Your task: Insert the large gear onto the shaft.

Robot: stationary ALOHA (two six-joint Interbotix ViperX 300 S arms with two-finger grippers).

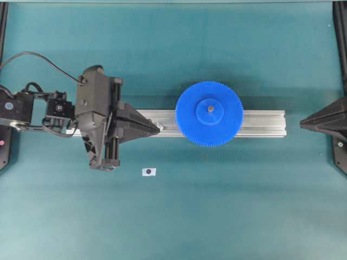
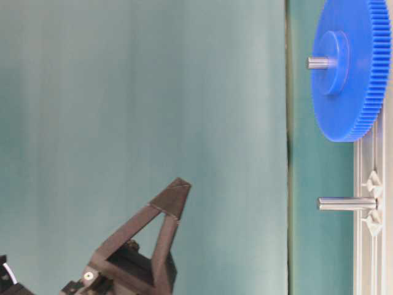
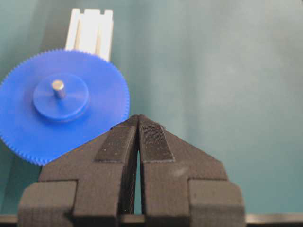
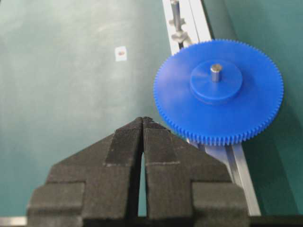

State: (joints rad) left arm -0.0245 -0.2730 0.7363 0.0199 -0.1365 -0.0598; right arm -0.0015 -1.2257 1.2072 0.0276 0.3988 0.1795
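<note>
With its raised hub uppermost, the large bright-blue toothed plastic gear sits threaded on the thin grey metal shaft, whose tip pokes through the centre hole, right of centre in the overhead view. It rests on the silver aluminium rail across the green table. A second, bare grey pin stands nearby. Left gripper, clenched and empty, lies left of the gear; right gripper, at the right edge, is likewise clenched, holding nothing.
</note>
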